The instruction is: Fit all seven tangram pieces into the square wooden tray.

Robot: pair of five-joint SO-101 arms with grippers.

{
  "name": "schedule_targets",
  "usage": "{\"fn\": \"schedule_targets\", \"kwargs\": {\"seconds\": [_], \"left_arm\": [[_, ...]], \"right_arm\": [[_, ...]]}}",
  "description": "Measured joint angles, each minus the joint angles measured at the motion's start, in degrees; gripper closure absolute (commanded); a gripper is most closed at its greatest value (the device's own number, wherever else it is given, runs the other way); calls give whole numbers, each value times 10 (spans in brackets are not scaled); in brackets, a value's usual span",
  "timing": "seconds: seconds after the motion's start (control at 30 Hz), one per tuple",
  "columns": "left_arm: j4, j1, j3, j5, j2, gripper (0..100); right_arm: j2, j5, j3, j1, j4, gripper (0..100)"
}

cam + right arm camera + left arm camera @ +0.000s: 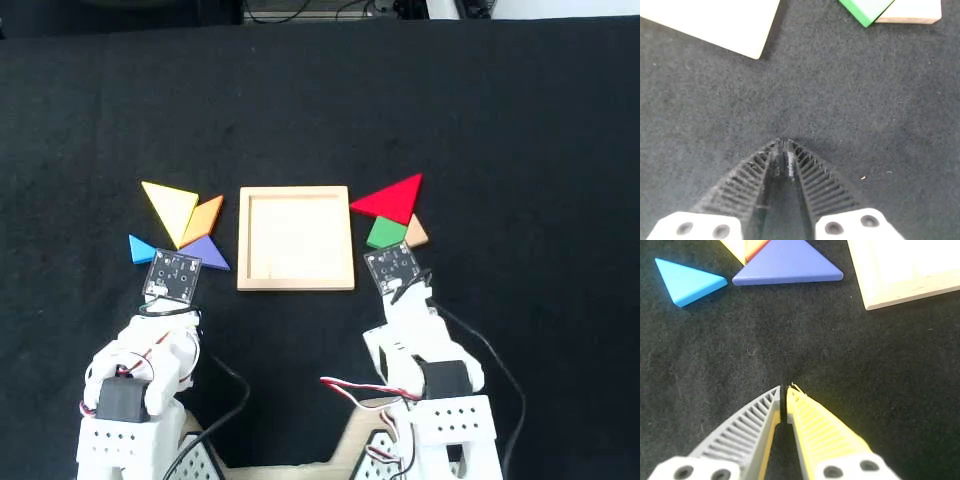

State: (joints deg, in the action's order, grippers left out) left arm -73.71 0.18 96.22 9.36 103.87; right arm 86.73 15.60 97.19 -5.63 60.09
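Note:
The square wooden tray [296,284] lies at the table's middle with nothing in it. Left of it lie a yellow triangle [170,208], an orange piece [204,217], a purple triangle [203,253] and a small blue triangle [141,248]. Right of it lie a red triangle [390,199], a green piece [386,233] and a tan piece [417,234]. My left gripper [785,390] is shut and empty, just short of the purple triangle [787,264] and blue triangle [687,281]. My right gripper [784,145] is shut and empty, short of the green piece [867,9].
Black cloth [500,130] covers the whole table. Both arm bases stand at the near edge, with cables trailing between them. A tray corner [900,275] lies close to the left gripper, another tray corner [715,22] close to the right one.

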Motion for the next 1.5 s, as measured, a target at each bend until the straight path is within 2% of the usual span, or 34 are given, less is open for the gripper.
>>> {"fn": "schedule_targets", "kwargs": {"seconds": [0.33,0.5,0.7,0.9,1.13,1.27,1.4,1.5], "left_arm": [[0,-6,0,1,0,970],[25,-111,0,-1,0,970],[65,-180,0,-121,0,967],[76,-137,0,-143,0,967],[195,-125,-52,-145,0,968],[193,-119,-99,-148,3,968],[195,-105,-87,-148,2,969],[239,-105,-49,-148,0,969]], "right_arm": [[0,0,0,0,0,986],[0,0,0,0,0,986],[0,0,0,0,0,986],[0,0,0,0,0,986],[0,0,0,0,0,986],[0,0,0,0,0,986],[0,0,0,0,0,986],[0,0,0,0,0,986]]}}
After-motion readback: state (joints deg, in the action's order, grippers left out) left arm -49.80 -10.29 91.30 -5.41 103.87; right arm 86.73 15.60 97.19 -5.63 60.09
